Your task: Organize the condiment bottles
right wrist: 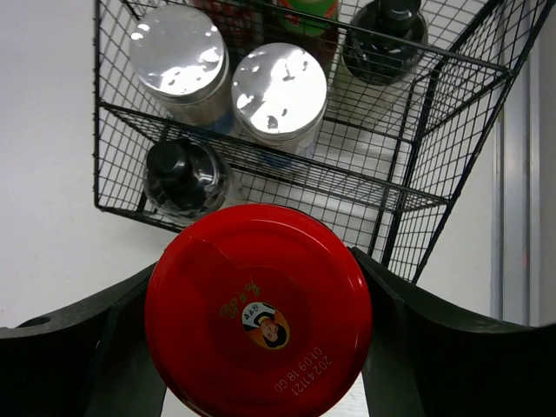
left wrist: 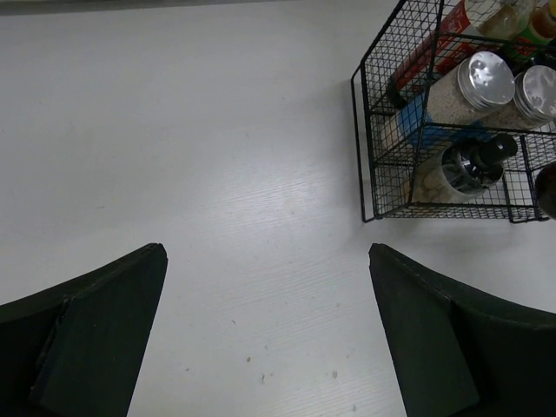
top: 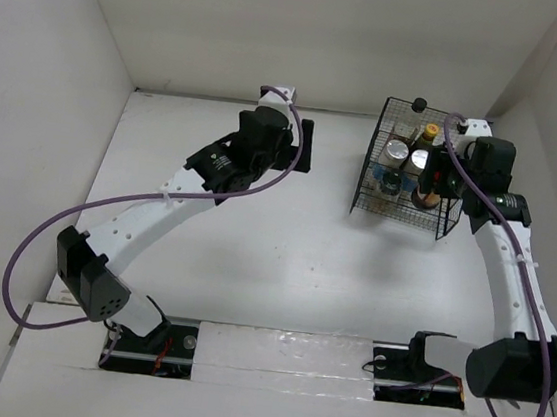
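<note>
Jaws on the right gripper [right wrist: 261,352] are clamped on either side of the red-lidded jar [right wrist: 258,321], a round glass one with a little face logo on its glossy lid. It's held upright at the near right corner of the black wire basket [right wrist: 261,162], I'd guess so it can go straight down into the one free spot. Can't tell from the wrist view whether it's already touching the basket floor.

Everything else is packed in already: two silver-topped shakers [right wrist: 178,52] side by side, a black-capped jar [right wrist: 178,174] in front of them by the near left wall, and a cream black-capped bottle [right wrist: 387,35] at the back. The tall sauce bottles are mostly cut off at the top edge.

Left gripper [left wrist: 265,330] hangs with its fingers spread wide and nothing between them, over the white table [left wrist: 217,174], well apart from the basket. Looks parked out of the way to me.
</note>
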